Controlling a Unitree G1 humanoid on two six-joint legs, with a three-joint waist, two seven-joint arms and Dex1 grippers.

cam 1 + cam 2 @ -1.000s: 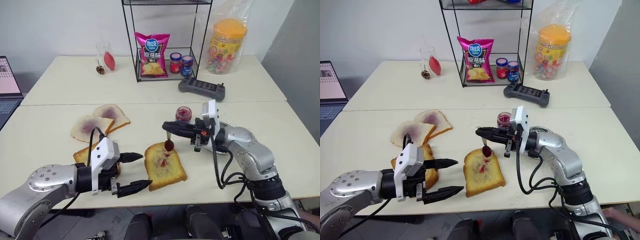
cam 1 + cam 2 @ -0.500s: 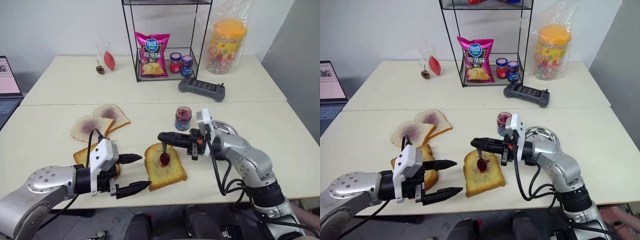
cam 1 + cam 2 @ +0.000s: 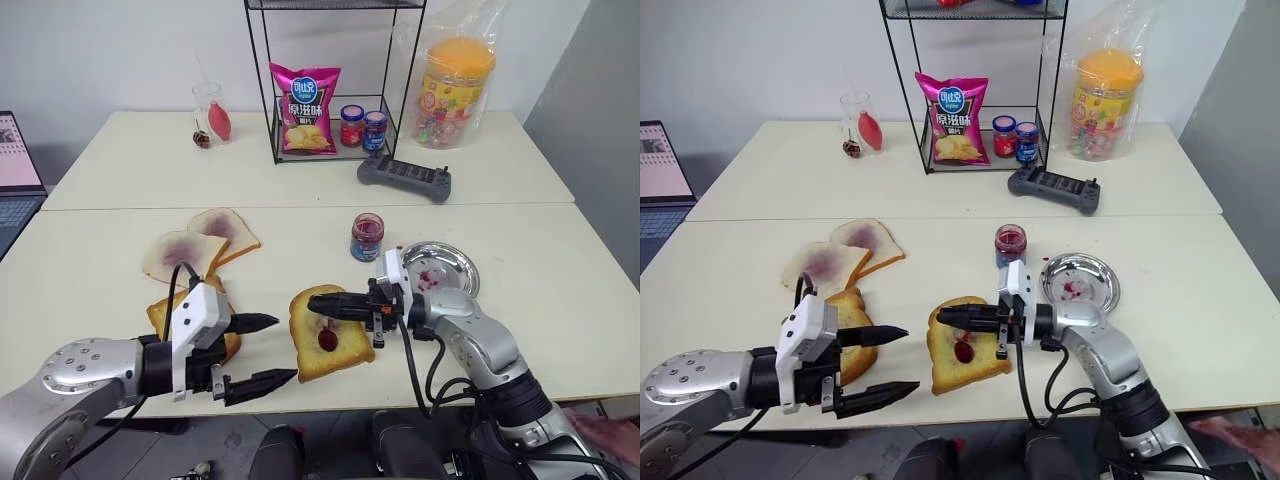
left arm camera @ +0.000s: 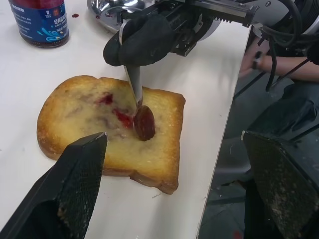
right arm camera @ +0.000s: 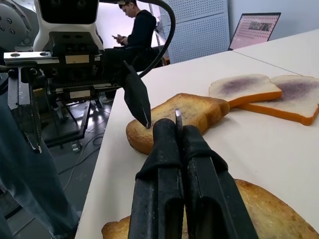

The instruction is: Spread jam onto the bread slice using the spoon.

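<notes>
The golden toasted bread slice [image 3: 345,345] lies near the table's front edge with a red smear at its middle. My right gripper [image 3: 316,300] reaches in level from the right and is shut on the slim handle of the silver spoon [image 4: 134,82]. The spoon hangs down from the gripper, and its jam-stained bowl [image 4: 145,122] rests on the middle of the slice. My left gripper [image 3: 262,351] hovers open just left of the slice, holding nothing. The jam jar [image 3: 367,237], clear glass with a blue label, stands behind the slice.
A silver plate [image 3: 463,272] with jam stains sits right of the jar. Two pale stained slices [image 3: 185,255] and another toasted slice [image 3: 163,310] lie to the left. Farther back are a wire rack [image 3: 262,90], a controller [image 3: 403,178] and a candy jar [image 3: 455,90]. A person [image 5: 140,34] sits off to the left.
My right gripper has come down and a little leftward with the spoon, bringing its bowl from above the slice onto the slice's middle. The left gripper has stayed put and open.
</notes>
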